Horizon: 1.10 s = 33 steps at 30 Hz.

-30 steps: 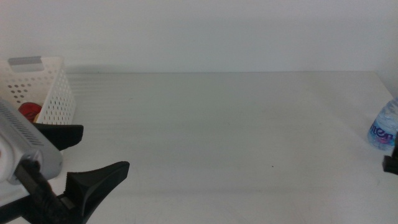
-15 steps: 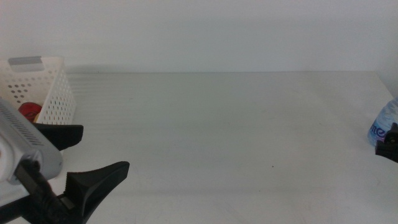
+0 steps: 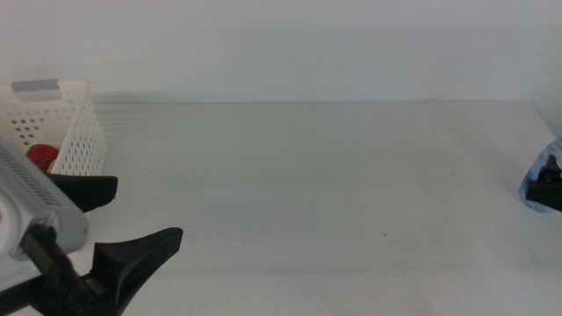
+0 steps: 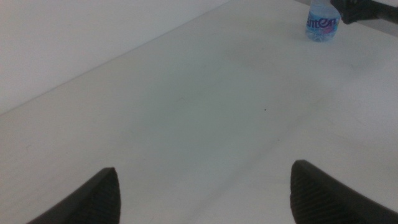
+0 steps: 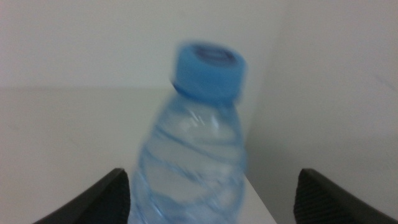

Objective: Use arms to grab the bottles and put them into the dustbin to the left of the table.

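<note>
My left gripper point(image 3: 132, 224) waits spread open at the near left, beside the basket point(image 3: 75, 132) where a red can point(image 3: 39, 156) already lies. At the far right edge, my right gripper point(image 5: 211, 193) straddles the upright water bottle point(image 5: 196, 155), jaws wide apart. Next I close, lift, and carry it left.

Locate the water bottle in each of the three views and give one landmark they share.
Middle view: water bottle at the right edge, partly behind the right gripper.
Left wrist view: far across the table, upright, by the right gripper.
Right wrist view: close up between the open jaws.
Shared landmark: the white table.
</note>
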### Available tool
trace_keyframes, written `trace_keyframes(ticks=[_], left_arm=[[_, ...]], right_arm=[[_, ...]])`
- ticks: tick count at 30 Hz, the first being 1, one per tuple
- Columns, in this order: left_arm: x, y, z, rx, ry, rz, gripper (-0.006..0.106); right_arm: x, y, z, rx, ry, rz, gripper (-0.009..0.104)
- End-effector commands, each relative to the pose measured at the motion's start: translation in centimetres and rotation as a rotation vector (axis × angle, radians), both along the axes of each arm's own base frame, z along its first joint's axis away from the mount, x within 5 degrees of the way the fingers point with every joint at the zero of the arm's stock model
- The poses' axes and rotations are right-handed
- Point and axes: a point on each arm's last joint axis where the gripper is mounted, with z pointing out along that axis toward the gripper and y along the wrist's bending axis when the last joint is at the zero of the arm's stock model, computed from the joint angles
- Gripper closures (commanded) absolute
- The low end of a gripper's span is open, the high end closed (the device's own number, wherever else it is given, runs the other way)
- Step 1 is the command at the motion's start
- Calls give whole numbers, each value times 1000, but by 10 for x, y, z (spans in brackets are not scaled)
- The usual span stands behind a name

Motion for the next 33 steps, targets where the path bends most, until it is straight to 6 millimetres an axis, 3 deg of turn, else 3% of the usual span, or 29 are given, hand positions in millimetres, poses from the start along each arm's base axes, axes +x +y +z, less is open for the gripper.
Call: trace_keyframes(ticks=[1,7,19,22,26,27,33], left_arm=[[1,-2,14,-73,-58,-1,10],[1,-2,14,-73,-58,-1,10],[1,-2,14,-73,-58,-1,10],[1,-2,14,-73,-58,-1,10],[1,-2,14,-73,-58,-1,10],[1,-2,14,-73,-58,-1,10],[1,-2,14,-74,-60,-1,10]], right_arm=[[8,-1,24,-72,-160,11,23],[19,-2,17,-77,-143,-8,23],[50,-8,-17,-82,-74,-30,25],[53,-7,-20,-102,-60,-14,40],[55,0,-16,-47,-72,45,90],[55,5,-13,-27,-76,74,95],[67,61,31,-52,-143,437,95]])
